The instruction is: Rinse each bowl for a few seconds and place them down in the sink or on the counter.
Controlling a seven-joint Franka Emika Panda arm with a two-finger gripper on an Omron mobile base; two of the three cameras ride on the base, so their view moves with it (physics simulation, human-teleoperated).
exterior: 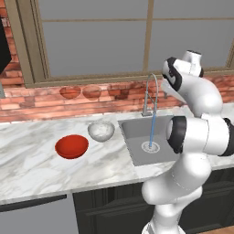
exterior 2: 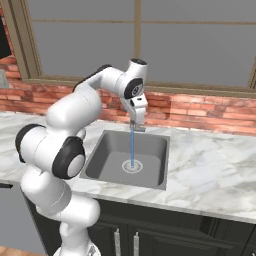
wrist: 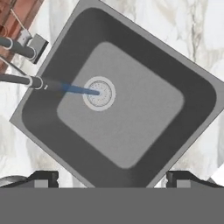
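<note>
A: Where's the gripper (wrist: 112, 178)?
B: High over the sink (exterior: 132, 130), by the faucet (exterior: 151, 93). Hand view looks straight down into the basin, fingertips (wrist: 43, 178) at about 7 and 5 o'clock of that pic, far apart. Jaws spread wide, nothing btwn them.

A: Holding anything?
B: No. Bare grey basin floor shows btwn the tips.

A: Water?
B: Running. Thin blue stream (exterior: 152, 130) drops from the spout onto the round silver drain (exterior: 150, 146). In hand view the stream comes in from 9 o'clock and ends at the drain, which sits up-left of centre.

A: Bowls?
B: Both on the counter (exterior: 32, 155), left base view, at approx 9 o'clock from the sink. White speckled bowl (exterior: 101, 130) is just beside the sink's left rim, upright. Red bowl (exterior: 71, 146) is at 8 o'clock of the white one, near it; can't tell if rims touch, looks like a slim gap. Both upright.

A: Sink in right base view?
B: Basin centre frame, stream hitting the drain; arm reaches in from 9 o'clock, hand at 12 o'clock above the basin, in front of the faucet. Marble counter runs both sides.

A: Behind it all?
B: Brick wall (exterior: 41, 103) and window (exterior: 100, 36) at 12 o'clock.
</note>
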